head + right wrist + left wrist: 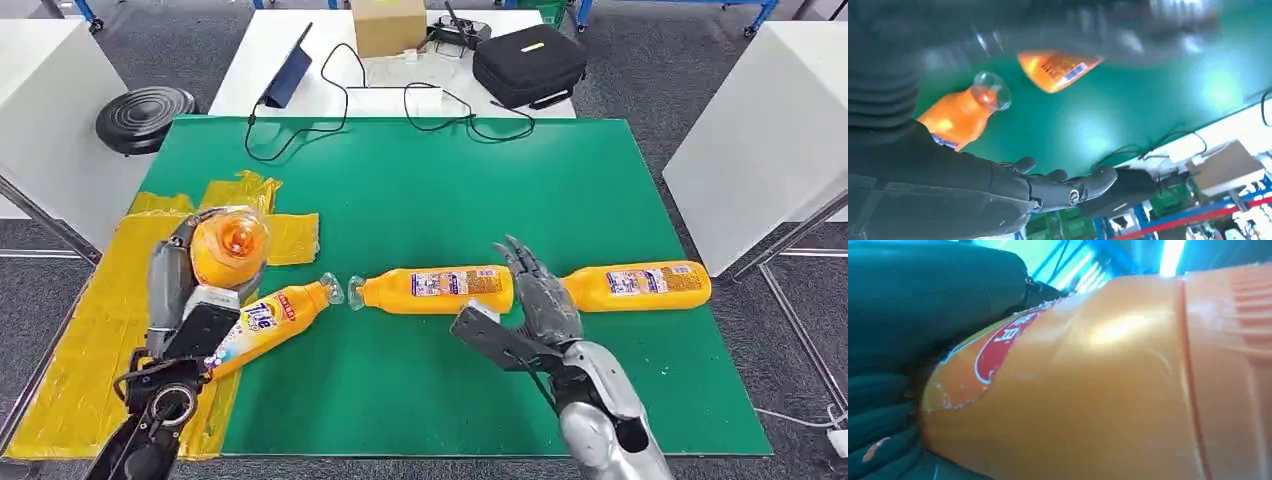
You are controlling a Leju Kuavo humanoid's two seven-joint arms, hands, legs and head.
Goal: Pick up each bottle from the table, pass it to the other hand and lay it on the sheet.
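Four orange bottles in view on the green table (430, 200). Left robot hand (185, 290) grips one bottle (230, 245) upright-ish, its cap toward the camera, above the yellow sheet (90, 330) at the table's left edge; left wrist view confirms the orange body (1108, 390) pressed against the dark fingers (923, 300). Second bottle (270, 325) lies tilted just right of that hand, cap pointing right and far, its lower end on the sheet's edge. Third bottle (435, 290) lies flat mid-table, cap to the left, nearly touching the second's cap. Fourth bottle (640, 285) lies flat to the right. Right robot hand (535, 295) hovers between third and fourth, fingers spread wide, holding nothing. Cables (400, 105) at far edge.
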